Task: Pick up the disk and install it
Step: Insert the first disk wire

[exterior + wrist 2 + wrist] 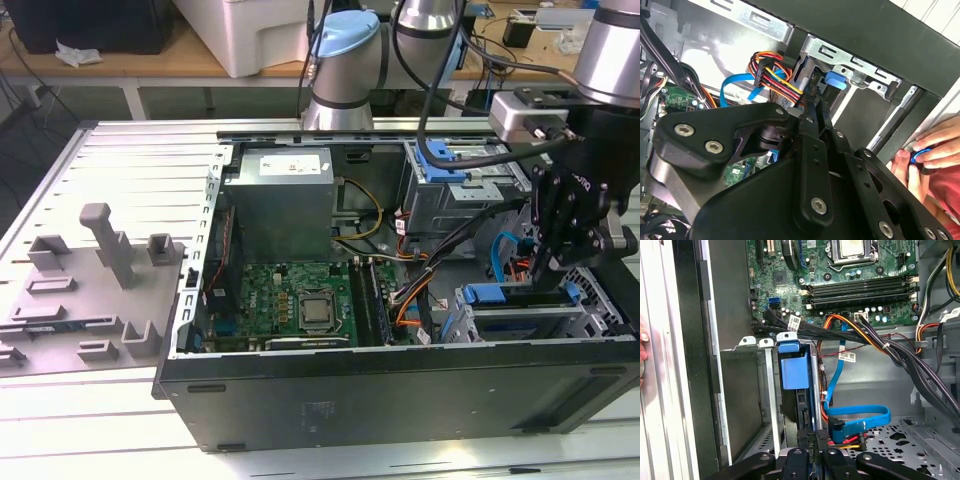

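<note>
Seating the disk (515, 293) on edge in its drive cage (767, 385)
Gripper (548, 272) closed, tips at its blue strip, seemingly to press it home

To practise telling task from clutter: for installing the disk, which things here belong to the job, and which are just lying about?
In the job: the disk, end effector closed on it, drive cage.

Just about: grey metal box, motherboard, small blue latch, grey fixture plate, blue cable.
</note>
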Controlling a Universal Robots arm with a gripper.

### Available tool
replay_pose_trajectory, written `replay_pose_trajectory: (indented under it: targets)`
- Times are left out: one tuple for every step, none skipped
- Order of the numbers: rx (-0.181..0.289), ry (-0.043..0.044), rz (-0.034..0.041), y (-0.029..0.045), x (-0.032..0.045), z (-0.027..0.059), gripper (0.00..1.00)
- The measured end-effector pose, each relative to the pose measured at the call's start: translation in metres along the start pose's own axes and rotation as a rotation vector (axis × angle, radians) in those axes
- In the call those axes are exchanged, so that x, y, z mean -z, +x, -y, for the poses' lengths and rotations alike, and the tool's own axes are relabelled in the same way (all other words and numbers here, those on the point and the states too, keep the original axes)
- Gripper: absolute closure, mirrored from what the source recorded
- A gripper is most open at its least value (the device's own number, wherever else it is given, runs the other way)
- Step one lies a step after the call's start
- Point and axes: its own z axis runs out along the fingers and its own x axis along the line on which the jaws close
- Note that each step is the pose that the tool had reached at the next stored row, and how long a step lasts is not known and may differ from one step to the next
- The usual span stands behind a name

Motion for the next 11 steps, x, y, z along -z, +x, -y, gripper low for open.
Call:
replay_pose_trajectory:
  targets:
    - [0.0, -0.0003, 0.003, 0.0014, -0.0002, 0.0001, 0.83]
    - [0.0, -0.0004, 0.004, 0.0016, -0.0002, 0.0001, 0.83]
    - [0.0, -0.0004, 0.0042, 0.0016, -0.0002, 0.0001, 0.83]
    - [0.0, -0.0004, 0.0042, 0.0016, -0.0002, 0.0001, 0.83]
    - [0.0, -0.0004, 0.0042, 0.0016, -0.0002, 0.0001, 0.83]
    - [0.0, -0.0005, 0.0043, 0.0016, -0.0002, 0.0001, 0.83]
    - [0.0, -0.0004, 0.0044, 0.0016, -0.0002, 0.0001, 0.83]
    - [0.0, -0.0004, 0.0044, 0.0017, -0.0002, 0.0001, 0.83]
    - [0.0, -0.0004, 0.0044, 0.0016, -0.0002, 0.0001, 0.83]
    - [0.0, -0.0004, 0.0044, 0.0017, -0.0003, 0.0001, 0.83]
    - [0.0, -0.0004, 0.0043, 0.0017, -0.0003, 0.0001, 0.83]
